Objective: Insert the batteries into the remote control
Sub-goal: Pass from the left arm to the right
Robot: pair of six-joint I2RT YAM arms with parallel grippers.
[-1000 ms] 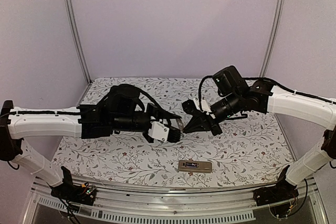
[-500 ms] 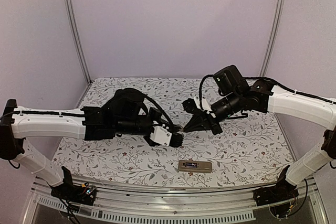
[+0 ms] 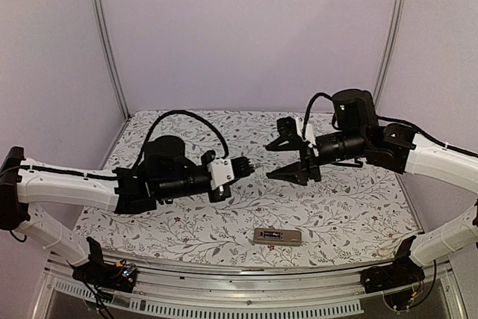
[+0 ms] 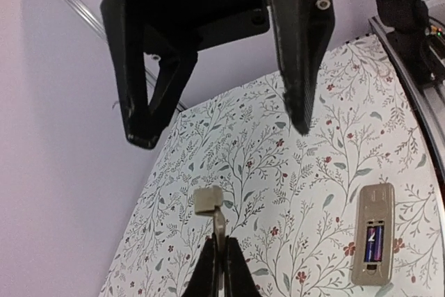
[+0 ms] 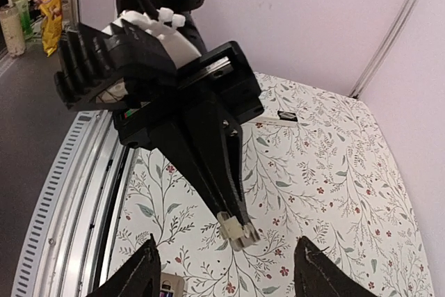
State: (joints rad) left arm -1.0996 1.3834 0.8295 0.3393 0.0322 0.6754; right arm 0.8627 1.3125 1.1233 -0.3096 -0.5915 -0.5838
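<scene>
The beige remote control [image 3: 277, 236] lies flat near the table's front edge. Its open compartment shows batteries [image 4: 374, 240] lying inside. My left gripper [image 3: 250, 164] hangs above the table's middle, shut on a thin beige cover piece [image 4: 209, 200] that sticks out past its fingertips [image 4: 223, 245]. In the right wrist view the same piece [image 5: 236, 231] shows at the tip of the left gripper. My right gripper [image 3: 269, 163] faces it from the right, open, its fingertips [image 5: 142, 273] a short way from the piece and holding nothing.
The floral table cloth [image 3: 351, 214] covers the table. A metal rail [image 3: 224, 289] runs along the front edge, and lilac walls close the back and sides. A small dark object [image 5: 287, 115] lies on the cloth farther off.
The right gripper opened off the beige piece and moved up. The left gripper shut on the piece and now holds it alone, a little higher.
</scene>
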